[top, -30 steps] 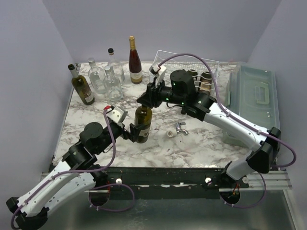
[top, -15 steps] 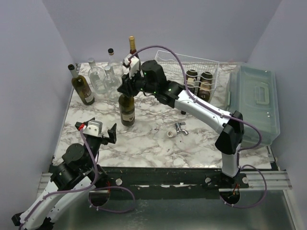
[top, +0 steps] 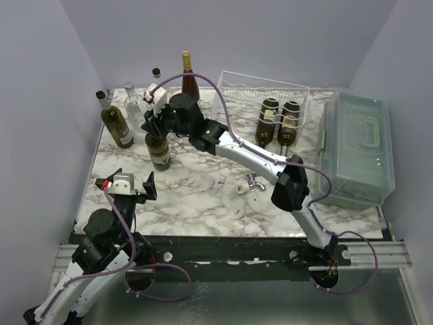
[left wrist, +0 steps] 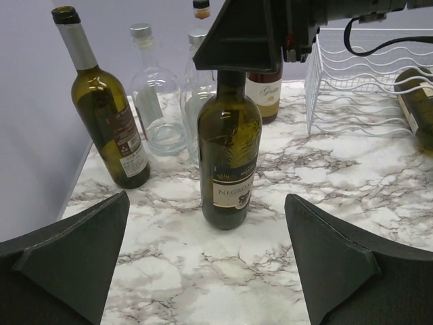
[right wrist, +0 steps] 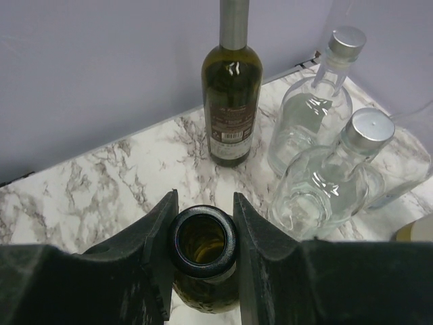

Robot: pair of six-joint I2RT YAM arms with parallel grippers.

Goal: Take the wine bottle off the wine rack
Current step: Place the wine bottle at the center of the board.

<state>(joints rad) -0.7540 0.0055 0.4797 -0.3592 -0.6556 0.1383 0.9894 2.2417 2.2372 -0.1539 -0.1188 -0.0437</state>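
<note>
Your right end effector [right wrist: 203, 233], clamped on the wine bottle [left wrist: 229, 159], now has it upper left, not centre, off the wine rack [top: 260, 87]; left end effector [top: 128, 184] spread apart.

The wine bottle [left wrist: 230, 135] is olive green, the wine rack [top: 250, 88] white, the table [top: 203, 193] grey-veined white marble.
</note>
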